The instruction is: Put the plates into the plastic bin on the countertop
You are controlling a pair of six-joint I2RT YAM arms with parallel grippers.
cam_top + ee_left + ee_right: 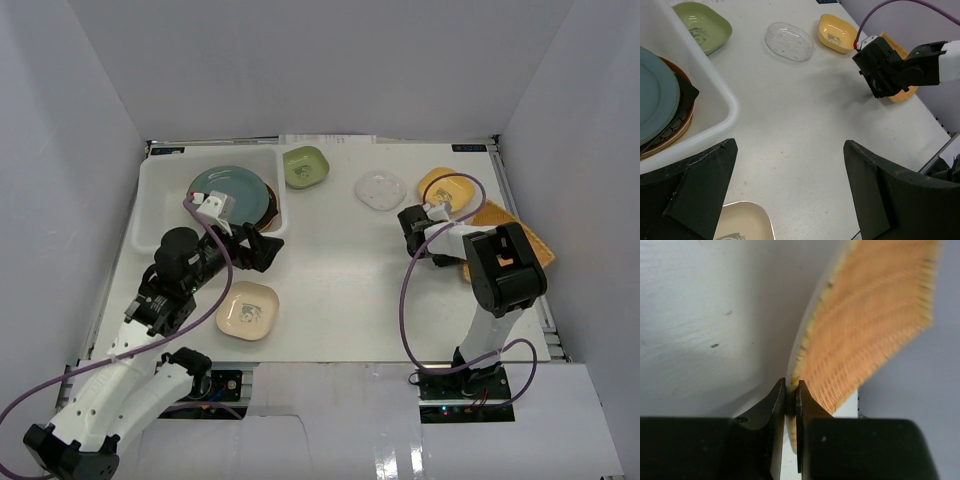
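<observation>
The plastic bin point(160, 205) stands at the back left and holds a blue-grey plate point(230, 188) on top of a brown one. My left gripper point(265, 250) hovers open just right of the bin, with bare countertop point(800, 125) between its fingers point(790, 145). A cream dish point(247, 310) lies below it. Along the back lie a green dish point(305, 166), a clear dish point(381, 190) and a yellow dish point(445, 187). At the right, my right gripper point(791, 387) is shut on the rim of the tan fan-shaped plate point(870, 315), which is also seen from above point(535, 250).
White walls close in the countertop on three sides. The right arm point(505, 270) covers much of the tan plate from above. The bin's near corner point(725, 107) lies close to my left finger. In the left wrist view the right gripper's black body point(885, 70) sits beside the yellow dish point(837, 32).
</observation>
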